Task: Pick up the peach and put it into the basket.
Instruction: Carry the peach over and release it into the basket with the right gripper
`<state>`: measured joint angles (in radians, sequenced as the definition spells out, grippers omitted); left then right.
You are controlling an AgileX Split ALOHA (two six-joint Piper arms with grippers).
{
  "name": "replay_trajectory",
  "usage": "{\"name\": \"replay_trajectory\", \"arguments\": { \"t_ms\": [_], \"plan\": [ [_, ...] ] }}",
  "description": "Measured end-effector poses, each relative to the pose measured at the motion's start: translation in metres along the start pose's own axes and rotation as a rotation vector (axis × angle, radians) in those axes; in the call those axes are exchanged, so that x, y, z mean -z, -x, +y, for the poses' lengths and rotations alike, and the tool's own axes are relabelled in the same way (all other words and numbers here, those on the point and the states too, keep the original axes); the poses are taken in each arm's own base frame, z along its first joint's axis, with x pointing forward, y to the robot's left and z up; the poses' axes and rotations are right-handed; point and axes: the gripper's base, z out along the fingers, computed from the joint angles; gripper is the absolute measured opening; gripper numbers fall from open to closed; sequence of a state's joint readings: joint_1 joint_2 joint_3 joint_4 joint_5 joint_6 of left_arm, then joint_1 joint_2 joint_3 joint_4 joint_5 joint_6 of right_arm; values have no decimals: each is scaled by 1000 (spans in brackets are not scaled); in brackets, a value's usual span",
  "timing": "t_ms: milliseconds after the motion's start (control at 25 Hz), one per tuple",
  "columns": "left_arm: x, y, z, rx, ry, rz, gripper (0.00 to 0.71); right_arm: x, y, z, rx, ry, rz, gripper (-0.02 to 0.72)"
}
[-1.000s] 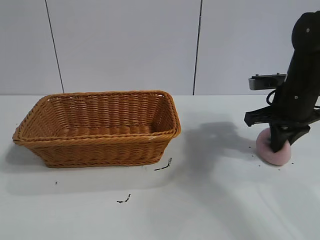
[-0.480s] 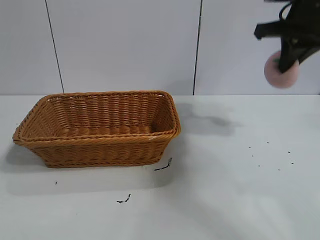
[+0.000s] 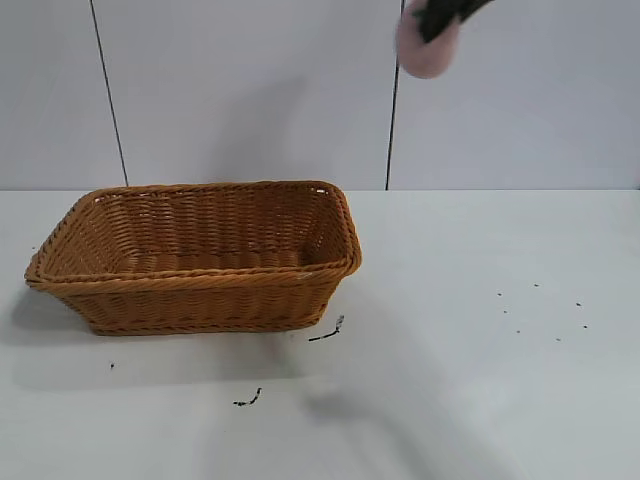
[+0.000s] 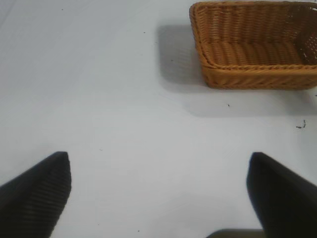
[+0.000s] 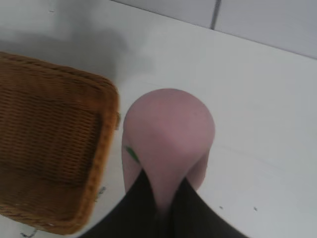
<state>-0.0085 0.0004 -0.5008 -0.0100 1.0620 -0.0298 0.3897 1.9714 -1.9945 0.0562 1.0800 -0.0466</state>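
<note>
My right gripper (image 3: pixel 440 14) is shut on the pale pink peach (image 3: pixel 425 50) and holds it high in the air, at the top edge of the exterior view, above and to the right of the basket. In the right wrist view the peach (image 5: pixel 168 134) is squeezed between the black fingers (image 5: pixel 141 208), with a green stem mark on its side. The orange-brown wicker basket (image 3: pixel 200 255) stands on the white table at the left and appears empty; it also shows in the right wrist view (image 5: pixel 49 148) and the left wrist view (image 4: pixel 255 44). My left gripper (image 4: pixel 158 171) is open over bare table.
The white table (image 3: pixel 480 330) carries small dark specks at the right (image 3: pixel 545 310) and two dark scraps in front of the basket (image 3: pixel 328 332). A grey panelled wall stands behind.
My right gripper has lifted the peach off the table at the right, raised it high, and carried it leftward toward the basket. The basket has not moved.
</note>
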Motion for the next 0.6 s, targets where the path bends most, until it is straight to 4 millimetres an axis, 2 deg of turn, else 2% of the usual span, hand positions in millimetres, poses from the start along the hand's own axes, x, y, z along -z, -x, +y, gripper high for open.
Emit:
{"name": "replay_trajectory", "arguments": {
  "t_ms": [160, 320, 440, 600],
  "plan": [
    [0, 0, 0, 0, 0, 0, 693, -26, 3, 63, 111, 82, 13, -19],
    [0, 0, 0, 0, 0, 0, 693, -73, -9, 106, 181, 129, 57, -19],
    [0, 0, 0, 0, 0, 0, 693, -112, -22, 122, 206, 140, 98, -19],
    [0, 0, 0, 0, 0, 0, 693, -162, -38, 125, 208, 133, 126, -19]
  ]
}}
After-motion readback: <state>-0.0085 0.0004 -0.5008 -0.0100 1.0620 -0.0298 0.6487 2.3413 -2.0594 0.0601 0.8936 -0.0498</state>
